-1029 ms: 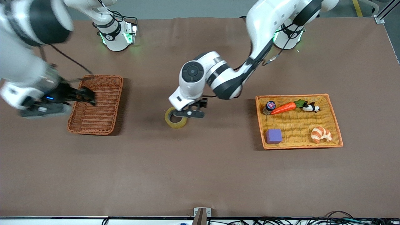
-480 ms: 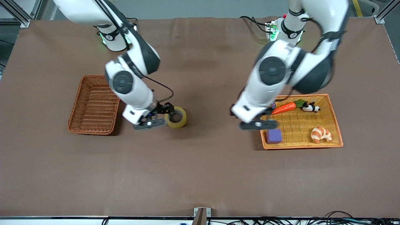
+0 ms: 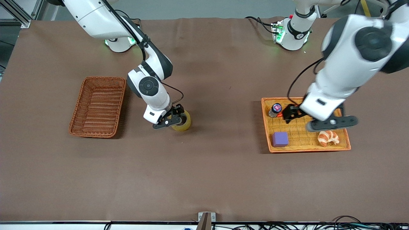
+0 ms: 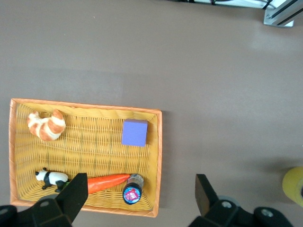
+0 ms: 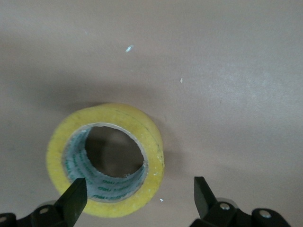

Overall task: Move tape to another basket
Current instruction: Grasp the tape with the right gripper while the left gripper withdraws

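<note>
Front view shows both arms and both containers. One tape (image 3: pixel 182 122) roll lies flat on the table (image 3: pixel 204 179), between the basket (image 3: pixel 97 106) and the tray (image 3: pixel 341 132), closer to the basket. The right wrist view gives what the front view cannot: the roll's hole faces straight up, axis vertical, grey inner core with green print visible, and one edge of the roll sits by one fingertip while the other fingertip is off over bare table. The roll is round, so no long axis.

Right gripper (image 3: pixel 174 117) is low over the tape, fingers (image 5: pixel 75 198) spread wide, nothing held. From the front it hides part of the roll; contact with the tape is hard to judge, probably not touching.

Left gripper (image 3: pixel 314 118) hangs over the tray, fingers (image 4: pixel 75 196) wide apart, holding nothing. Its wrist view shows the whole tray contents, which the arm partly covers in the front view.

Counts: one tape, one dark reddish-brown basket with nothing in it, one orange-yellow tray. In the tray: one croissant (image 4: pixel 46 126), one purple block (image 4: pixel 135 132), one carrot (image 4: pixel 108 182), one panda toy (image 4: pixel 52 178), one small bottle (image 4: pixel 133 191). The carrot lies between panda and bottle along one tray wall.
</note>
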Controlling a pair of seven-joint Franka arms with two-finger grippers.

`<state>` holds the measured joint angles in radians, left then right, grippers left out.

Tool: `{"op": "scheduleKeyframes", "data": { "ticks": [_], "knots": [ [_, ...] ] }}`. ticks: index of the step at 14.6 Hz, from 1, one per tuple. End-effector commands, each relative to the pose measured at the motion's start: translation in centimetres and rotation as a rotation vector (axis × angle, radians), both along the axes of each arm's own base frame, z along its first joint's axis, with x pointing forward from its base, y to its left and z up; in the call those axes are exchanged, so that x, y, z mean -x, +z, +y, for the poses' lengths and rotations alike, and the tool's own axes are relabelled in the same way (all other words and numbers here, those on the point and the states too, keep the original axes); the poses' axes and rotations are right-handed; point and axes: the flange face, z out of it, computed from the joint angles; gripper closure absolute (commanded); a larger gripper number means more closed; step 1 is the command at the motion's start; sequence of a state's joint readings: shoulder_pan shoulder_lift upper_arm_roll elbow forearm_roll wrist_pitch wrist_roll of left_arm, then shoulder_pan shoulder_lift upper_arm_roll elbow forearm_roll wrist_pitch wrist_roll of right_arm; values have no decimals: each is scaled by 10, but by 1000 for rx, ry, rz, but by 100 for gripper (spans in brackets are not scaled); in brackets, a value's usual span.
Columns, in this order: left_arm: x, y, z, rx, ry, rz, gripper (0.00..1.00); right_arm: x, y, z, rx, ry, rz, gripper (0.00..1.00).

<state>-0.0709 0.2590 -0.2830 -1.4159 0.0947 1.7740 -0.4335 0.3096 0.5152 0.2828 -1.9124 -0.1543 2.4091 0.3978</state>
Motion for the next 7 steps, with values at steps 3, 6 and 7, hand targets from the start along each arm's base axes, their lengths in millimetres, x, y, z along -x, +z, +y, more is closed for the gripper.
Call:
{"op": "scheduleKeyframes", "data": {
  "ticks": [3,6,7],
  "knots": [
    [33,55,55,-25,-81,2,0,-2,-33,-3,-1,-27,-19,0],
    [40,70,88,-8,-20,21,0,-3,-38,-6,4,-28,-14,29],
    [46,79,100,22,0,27,0,-3,-40,-6,5,-27,-9,48]
  ]
}}
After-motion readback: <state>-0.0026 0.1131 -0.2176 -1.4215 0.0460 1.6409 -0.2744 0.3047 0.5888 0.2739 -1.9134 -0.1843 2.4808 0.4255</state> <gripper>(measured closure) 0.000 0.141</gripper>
